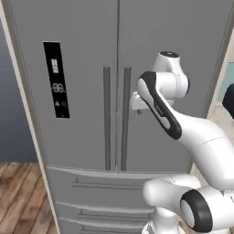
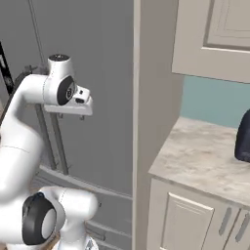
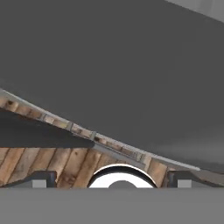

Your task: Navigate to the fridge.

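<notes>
- Task status, judged from the views: navigation close to complete. Fridge [image 1: 114, 91] directly ahead of the base, spanning most of the left base view; little or no driving left, at most a small final adjustment.
- Position of the fridge: square in front of the robot in the left base view; at the left of the right base view [image 2: 97, 97], bordered on its right by a cream side panel [image 2: 149, 122].
- Appearance of the fridge: tall grey French-door unit, with two doors meeting at a central vertical seam.
- Two long vertical bar handles [image 1: 116, 119] set just beside the seam, one per door.
- Narrow black display panel [image 1: 57, 80] on the left door, showing pale symbols and digits.
- Drawers [image 1: 103, 201] stacked below the doors, each with a horizontal bar handle.
- All doors and drawers closed.
- Gripper [image 3: 113, 179] held up near the fridge front, no contact visible; fingers [image 3: 39, 178] apart, nothing between them, wooden floor [image 3: 65, 164] below in the hand view.
- Arm folded, with its elbow raised in front of the right door.
- Surroundings: marbled worktop [image 2: 205, 161] to the right of the side panel, over cream panelled cabinets [image 2: 190, 219]; a dark object [image 2: 242, 136] at the worktop's far right edge, too cropped to identify.
</notes>
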### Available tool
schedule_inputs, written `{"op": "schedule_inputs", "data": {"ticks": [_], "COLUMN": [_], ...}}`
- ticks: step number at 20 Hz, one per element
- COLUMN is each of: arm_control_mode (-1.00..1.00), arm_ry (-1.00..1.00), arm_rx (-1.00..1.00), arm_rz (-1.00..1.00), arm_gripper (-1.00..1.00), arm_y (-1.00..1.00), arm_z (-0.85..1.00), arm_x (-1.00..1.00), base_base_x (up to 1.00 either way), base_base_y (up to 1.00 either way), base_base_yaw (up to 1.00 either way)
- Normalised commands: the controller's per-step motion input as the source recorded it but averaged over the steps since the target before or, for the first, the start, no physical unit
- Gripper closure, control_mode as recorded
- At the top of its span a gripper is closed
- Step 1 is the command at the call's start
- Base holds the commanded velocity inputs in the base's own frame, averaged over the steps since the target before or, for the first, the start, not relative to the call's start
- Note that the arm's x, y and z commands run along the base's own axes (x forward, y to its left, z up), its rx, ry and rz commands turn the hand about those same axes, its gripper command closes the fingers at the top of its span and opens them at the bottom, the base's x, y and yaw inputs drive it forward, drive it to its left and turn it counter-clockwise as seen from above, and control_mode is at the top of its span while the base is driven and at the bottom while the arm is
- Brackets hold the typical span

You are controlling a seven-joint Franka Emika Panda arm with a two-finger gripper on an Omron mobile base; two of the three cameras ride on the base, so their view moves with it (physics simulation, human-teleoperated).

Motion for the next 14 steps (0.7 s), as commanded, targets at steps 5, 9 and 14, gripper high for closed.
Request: {"op": "schedule_inputs", "data": {"ticks": [5, 9, 14], "arm_control_mode": [1.00, 1.00, 1.00], "arm_ry": [0.00, 0.00, 0.00], "arm_rx": [0.00, 0.00, 0.00], "arm_rz": [0.00, 0.00, 0.00], "arm_gripper": [-1.00, -1.00, -1.00], "arm_y": [0.00, 0.00, 0.00], "arm_z": [0.00, 0.00, 0.00], "arm_x": [0.00, 0.00, 0.00], "base_base_x": [0.11, -0.07, -0.02], "base_base_y": [0.57, 1.00, 0.97], "base_base_yaw": [-0.66, -0.37, -0.31]}}
